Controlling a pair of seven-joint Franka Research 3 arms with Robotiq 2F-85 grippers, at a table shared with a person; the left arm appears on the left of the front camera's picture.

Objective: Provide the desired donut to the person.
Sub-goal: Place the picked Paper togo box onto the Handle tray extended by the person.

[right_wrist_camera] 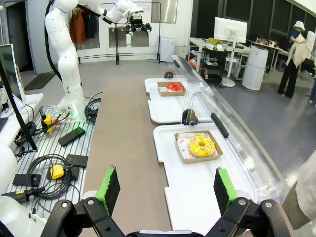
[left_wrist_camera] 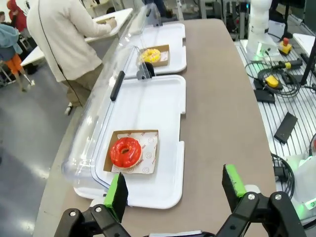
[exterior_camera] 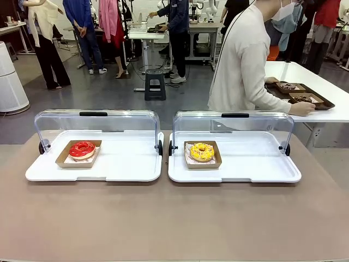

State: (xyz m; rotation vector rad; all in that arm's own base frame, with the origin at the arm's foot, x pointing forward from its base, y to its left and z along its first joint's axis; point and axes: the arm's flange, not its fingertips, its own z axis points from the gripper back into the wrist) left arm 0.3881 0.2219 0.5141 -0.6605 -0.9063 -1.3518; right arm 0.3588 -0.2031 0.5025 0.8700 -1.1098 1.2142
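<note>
The left gripper (left_wrist_camera: 175, 192) is black, with bright green pads (left_wrist_camera: 116, 193) and silver screws at the knuckles. The right gripper (right_wrist_camera: 165, 190) is built alike. The left arm (right_wrist_camera: 66, 54) is glossy white and rounded. The person (exterior_camera: 245, 60) wears a cream cardigan and white mask.

- Front view: raised above the surface (exterior_camera: 174, 224) edge, facing 12 o'clock across both trays; near
- Wrist views: high, oblique along the surface from opposite ends; sharing both trays
</note>
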